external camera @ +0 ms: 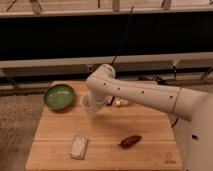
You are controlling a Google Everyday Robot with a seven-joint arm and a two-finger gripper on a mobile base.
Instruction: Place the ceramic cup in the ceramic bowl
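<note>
Gripper (pixel 97 101) sits at the end of the white arm (pixel 145 95), low over the wooden table (pixel 105 155), left of centre. The wrist housing covers the jaws, so I cannot tell if they are clamped or apart. Cup (pixel 90 106) is right at the jaws, upright, rim up, seemingly a little clear of the table top. Likely carried, though the grip itself is hidden. Bowl (pixel 59 96) lies just left of the jaws, near the cup but not under it; its mouth faces up. Judgement: this is the transfer step, with the cup upright so it can go base-first into the bowl. Right of the jaws, beside the arm, is a small pale item (pixel 120 102). Nearer the camera lie a white packet (pixel 78 146) and a brown object (pixel 131 141), both well apart from the jaws and off the line to the bowl
</note>
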